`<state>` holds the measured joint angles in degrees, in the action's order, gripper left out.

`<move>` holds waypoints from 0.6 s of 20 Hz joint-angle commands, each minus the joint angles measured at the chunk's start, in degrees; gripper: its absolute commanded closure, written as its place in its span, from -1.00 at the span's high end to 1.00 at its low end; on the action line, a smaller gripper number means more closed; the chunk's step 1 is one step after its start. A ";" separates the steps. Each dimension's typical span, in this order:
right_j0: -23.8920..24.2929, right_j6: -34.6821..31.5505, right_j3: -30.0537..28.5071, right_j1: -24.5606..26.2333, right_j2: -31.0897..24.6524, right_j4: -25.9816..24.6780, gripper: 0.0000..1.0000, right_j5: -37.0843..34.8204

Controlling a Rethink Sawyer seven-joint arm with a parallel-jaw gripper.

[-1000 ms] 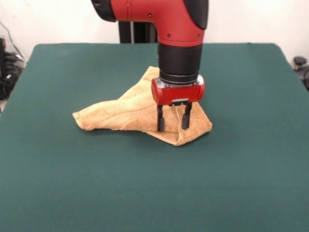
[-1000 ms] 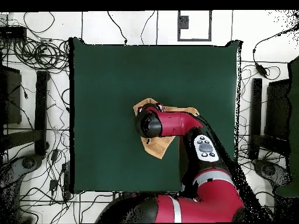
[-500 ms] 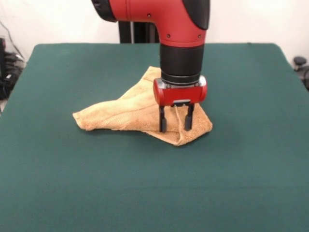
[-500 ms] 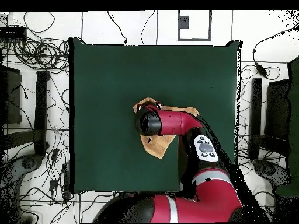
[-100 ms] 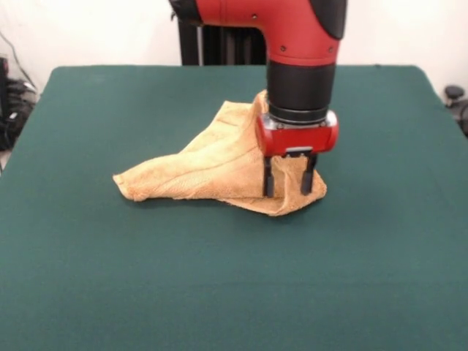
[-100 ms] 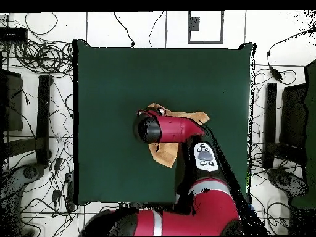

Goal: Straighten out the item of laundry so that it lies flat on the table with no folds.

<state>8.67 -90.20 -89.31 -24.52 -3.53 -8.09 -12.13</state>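
- So, the towel sits roughly mid-table, a bit toward the far half in the front view, bunched into a rough triangle and definitely not flat.
- One corner of it trails out to the left in the front view and ends in a rounded, rolled-looking tip lying on the table.
- Its far part rises into a peak right next to the arm's black wrist, so the cloth is humped up there and not lying down.
- Its right end, nearest the camera, is a thick folded lump, and that's where the gripper is.
- Both dark fingers point straight down with a gap between them, and a ridge of towel stands in that gap.
- Fingers look spread on either side of that fold, tips down at the cloth; I honestly can't tell if they're squeezing it or just straddling it.
- The red gripper body sits just above the towel, with the black wrist and red elbow of the arm coming down from the top.
- From overhead, the arm covers most of the towel; orange bits stick out on several sides of it.
- Green felt shows all round the towel, which lies well away from every table edge.
- Off the table, overhead shows a mess of cables on a white floor.
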 commanded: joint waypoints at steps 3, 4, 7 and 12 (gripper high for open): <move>-3.99 -17.44 -4.05 1.82 -2.60 7.19 1.00 2.08; -4.21 -17.39 -4.11 1.81 -2.30 7.65 1.00 2.13; -3.59 -16.26 -4.58 1.79 -2.95 9.01 1.00 0.22; -3.53 -16.49 -5.05 1.76 -2.79 11.15 1.00 0.01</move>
<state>6.66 -90.21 -89.61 -24.42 -3.51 -1.99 -12.14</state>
